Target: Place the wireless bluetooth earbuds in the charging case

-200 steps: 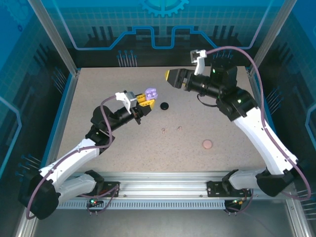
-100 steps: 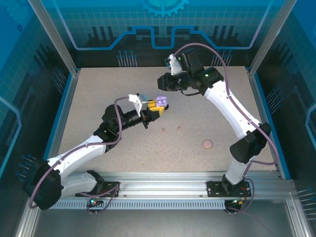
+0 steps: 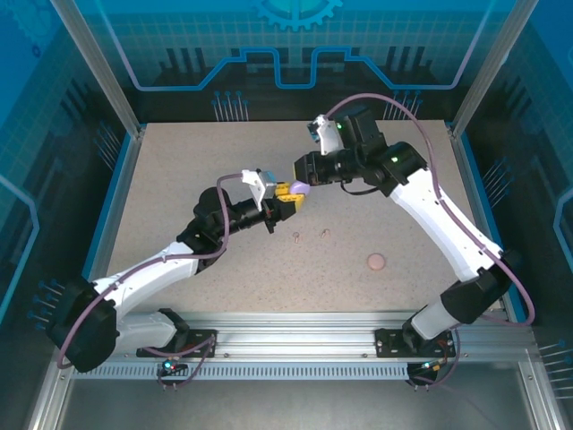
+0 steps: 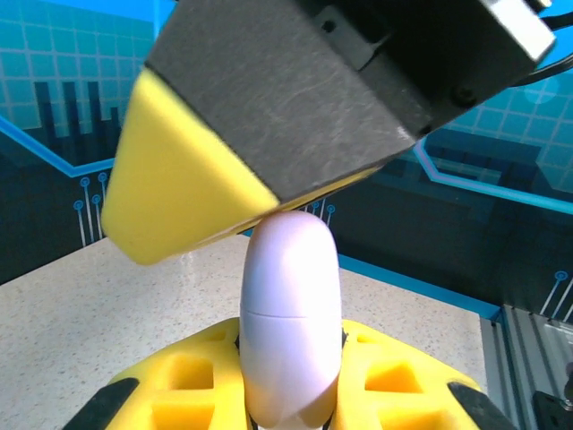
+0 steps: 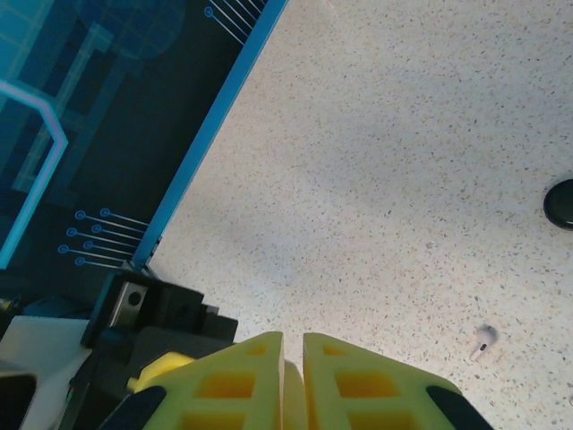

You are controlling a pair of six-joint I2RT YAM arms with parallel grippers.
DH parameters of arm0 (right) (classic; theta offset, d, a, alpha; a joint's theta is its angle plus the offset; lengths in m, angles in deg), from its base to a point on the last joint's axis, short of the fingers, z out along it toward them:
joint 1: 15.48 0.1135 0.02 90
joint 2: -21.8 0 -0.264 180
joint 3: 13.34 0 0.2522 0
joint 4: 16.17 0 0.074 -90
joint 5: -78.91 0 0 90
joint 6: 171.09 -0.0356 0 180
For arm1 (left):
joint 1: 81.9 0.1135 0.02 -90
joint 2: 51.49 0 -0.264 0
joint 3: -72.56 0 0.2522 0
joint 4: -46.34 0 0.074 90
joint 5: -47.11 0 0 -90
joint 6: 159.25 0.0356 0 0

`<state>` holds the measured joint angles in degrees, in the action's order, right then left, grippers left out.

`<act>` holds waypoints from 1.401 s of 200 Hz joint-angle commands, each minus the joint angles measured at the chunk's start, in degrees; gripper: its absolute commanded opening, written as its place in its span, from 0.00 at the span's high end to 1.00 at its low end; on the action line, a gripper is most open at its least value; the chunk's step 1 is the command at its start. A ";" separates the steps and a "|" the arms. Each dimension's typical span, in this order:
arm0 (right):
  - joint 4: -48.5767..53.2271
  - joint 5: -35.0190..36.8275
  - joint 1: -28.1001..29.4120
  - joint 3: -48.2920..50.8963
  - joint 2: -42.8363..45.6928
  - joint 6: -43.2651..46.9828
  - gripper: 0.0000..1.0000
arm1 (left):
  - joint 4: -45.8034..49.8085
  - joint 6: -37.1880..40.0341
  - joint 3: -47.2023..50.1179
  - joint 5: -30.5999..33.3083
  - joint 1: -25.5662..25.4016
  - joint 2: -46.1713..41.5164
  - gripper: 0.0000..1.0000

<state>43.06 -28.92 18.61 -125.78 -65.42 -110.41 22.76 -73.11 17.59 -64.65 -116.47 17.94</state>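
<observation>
The speckled table (image 3: 179,179) carries little, since the work is going on in the air above its middle. The left arm (image 3: 170,264) reaches forward and rightward in a long low stretch, forearm nearly level. The right arm (image 3: 448,224) rises from its base, bends at a high elbow and turns back toward the centre, its wrist pointing left and down at its partner. The left gripper (image 3: 286,191) is clamped on the lilac case (image 4: 288,322), holding it on edge with the closed seam showing and the upper rim standing free of the fingers, which I take to be a way of offering the lid to the other tool. The right gripper (image 5: 293,349) has its fingers almost together, a bare slit between them, and in the left wrist view one yellow tip rests on the top rim of the case. It looks set to prise or nudge the lid, though whether anything is pinched in that slit cannot be told. A pinkish round case (image 3: 376,262) lies apart on the right arm's side, and a dark round thing (image 5: 562,204) sits at the edge of the right wrist view. Smallest of all, two pale earbuds (image 3: 295,238) lie loose on the table just on the bases' side of the meeting grippers, not yet in any case
</observation>
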 commanded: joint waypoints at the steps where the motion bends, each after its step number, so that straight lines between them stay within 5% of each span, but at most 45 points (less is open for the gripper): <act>1: 0.10 -0.66 0.99 3.06 3.50 -2.11 0.85 | -2.05 -1.58 -2.79 3.22 0.53 0.89 1.00; 29: -1.27 7.86 -1.33 5.22 6.60 -5.36 0.69 | -1.12 -3.27 -2.36 4.55 0.55 1.94 1.00; 52: -3.50 11.66 -5.99 9.87 9.50 -8.49 0.46 | 1.58 -6.93 -0.51 8.78 0.55 2.75 1.00; 82: -5.37 13.08 -9.47 19.18 12.45 -9.44 0.38 | 8.58 -12.62 1.15 14.48 0.71 5.51 1.00; 156: -5.90 22.37 -10.27 38.13 16.94 -9.50 0.34 | 18.78 -26.94 -5.20 10.50 8.59 23.03 1.00; 234: -4.04 24.98 -11.49 41.28 18.93 -8.43 0.33 | 24.78 -30.13 -16.71 2.53 13.66 39.37 1.00; 280: -3.74 25.29 -12.97 41.96 17.92 -8.03 0.30 | 28.10 -29.55 -18.11 2.72 14.87 41.58 0.79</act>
<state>38.16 -4.90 6.87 -84.82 -47.43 -119.03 47.72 -102.38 1.15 -60.43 -102.78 58.64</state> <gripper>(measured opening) 0.684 0.190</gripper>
